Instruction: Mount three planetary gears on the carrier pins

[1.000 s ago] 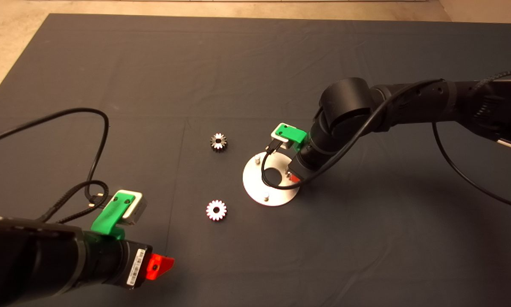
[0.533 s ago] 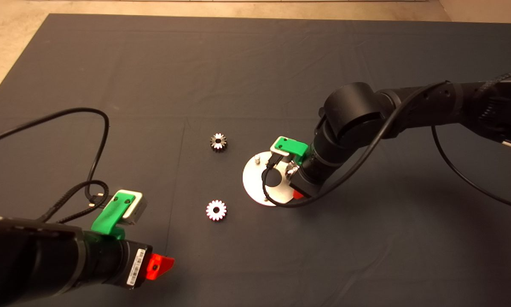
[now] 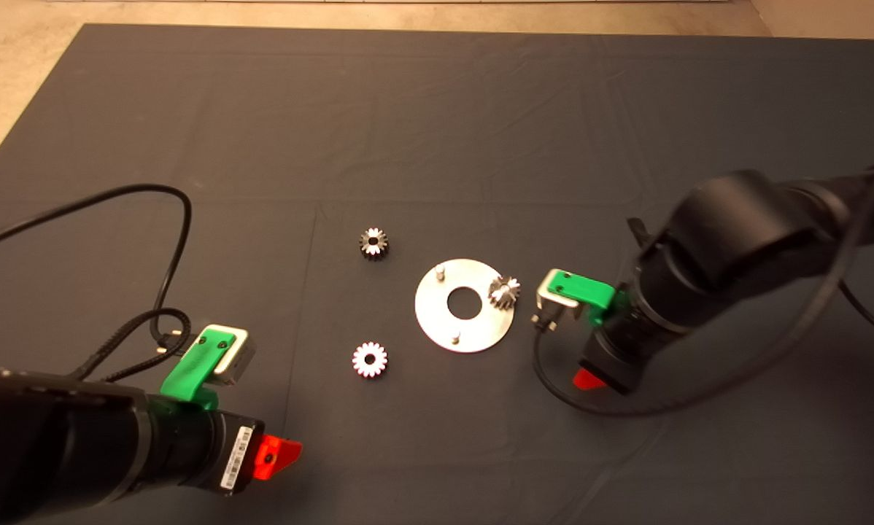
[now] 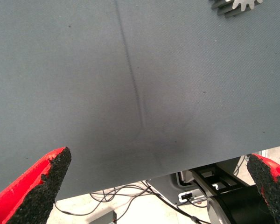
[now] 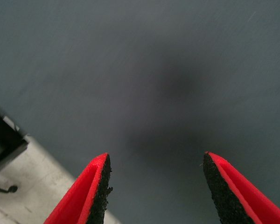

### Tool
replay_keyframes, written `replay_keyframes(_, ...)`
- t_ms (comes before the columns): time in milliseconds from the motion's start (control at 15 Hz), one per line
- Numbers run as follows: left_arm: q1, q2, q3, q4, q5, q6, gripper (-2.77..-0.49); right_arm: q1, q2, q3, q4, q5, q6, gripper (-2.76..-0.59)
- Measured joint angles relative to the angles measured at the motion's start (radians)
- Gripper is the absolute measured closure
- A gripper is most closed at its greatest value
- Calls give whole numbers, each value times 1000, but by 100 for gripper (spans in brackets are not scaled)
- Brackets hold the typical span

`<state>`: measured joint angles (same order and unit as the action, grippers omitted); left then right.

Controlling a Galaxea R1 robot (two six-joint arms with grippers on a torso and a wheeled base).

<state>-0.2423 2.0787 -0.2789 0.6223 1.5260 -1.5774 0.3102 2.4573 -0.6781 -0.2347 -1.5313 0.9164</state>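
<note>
Two thick matte-black robot arms, each wearing a bright green plastic bracket fixed by dark screws to a pale square block. The left gripper carries a white barcode label and red wedge fingers faced with rough black pads. Black cables loop from both wrists; the right gripper matches.

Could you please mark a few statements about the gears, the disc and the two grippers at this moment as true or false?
1. One gear sits on the disc, at the pin on its right side. True.
2. All three carrier pins carry gears. False: two pins are bare.
3. Two gears lie on the mat left of the disc. True.
4. The right gripper holds a gear. False: it is open and empty, over bare mat.
5. The left gripper is shut. False: its fingers are wide apart.
</note>
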Motion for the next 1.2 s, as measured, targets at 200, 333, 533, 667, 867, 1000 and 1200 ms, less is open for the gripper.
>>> replay_keyframes(200,0,28,0,0,0,1,-275,-9,-79,187,12,1,91,-144)
replay_keyframes(333,0,55,0,-2,0,2,-275,-16,-109,265,26,1,132,-144)
replay_keyframes(533,0,111,0,-29,0,4,-275,-30,-135,292,49,1,164,-144)
replay_keyframes(667,0,130,0,-58,0,16,-275,-43,-139,306,63,0,174,-144)
replay_keyframes(867,0,145,-8,-113,0,54,-275,-44,-145,318,72,1,177,-144)
replay_keyframes(1000,0,163,-34,-138,0,89,-275,-45,-152,322,75,1,178,-144)
replay_keyframes(1200,0,201,-112,-155,0,157,-275,-47,-159,326,78,1,178,-144)
